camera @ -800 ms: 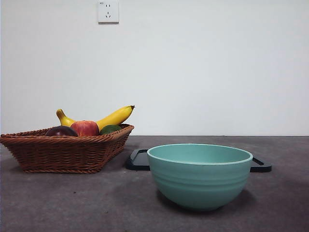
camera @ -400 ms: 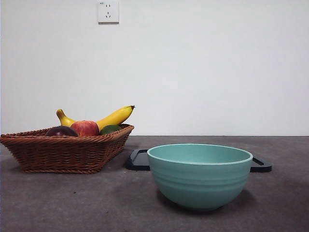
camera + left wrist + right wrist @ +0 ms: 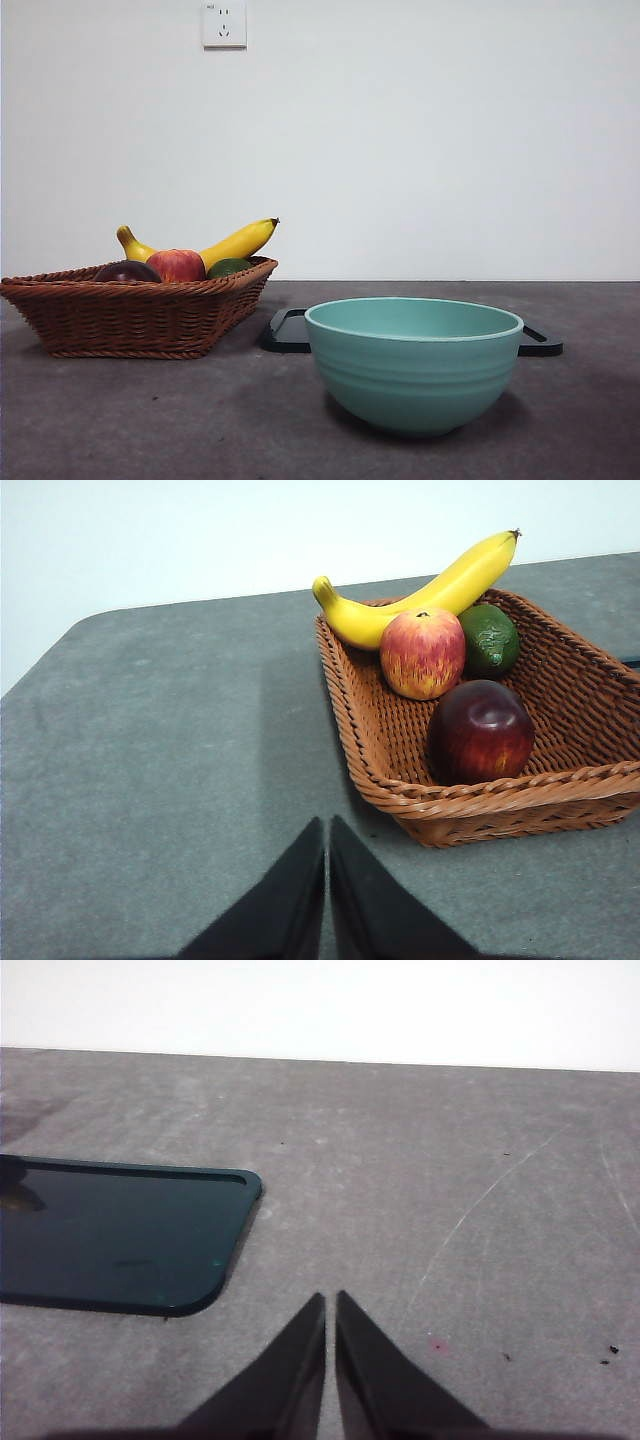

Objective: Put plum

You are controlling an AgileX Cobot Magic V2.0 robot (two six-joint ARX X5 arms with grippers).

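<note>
Your glossy dark maroon plum (image 3: 481, 731) sits against the brown wicker basket's near rim (image 3: 470, 796), bare grey table (image 3: 150, 780) beside it, both the left pincer (image 3: 327, 845) and the right pincer (image 3: 330, 1320) closed, empty.

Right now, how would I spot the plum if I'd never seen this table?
Find the brown wicker basket on the grey table. Four fruits sit inside. The plum is the round, shiny, dark maroon one, alone near the front rim, darker than the red-orange apple behind it.
</note>
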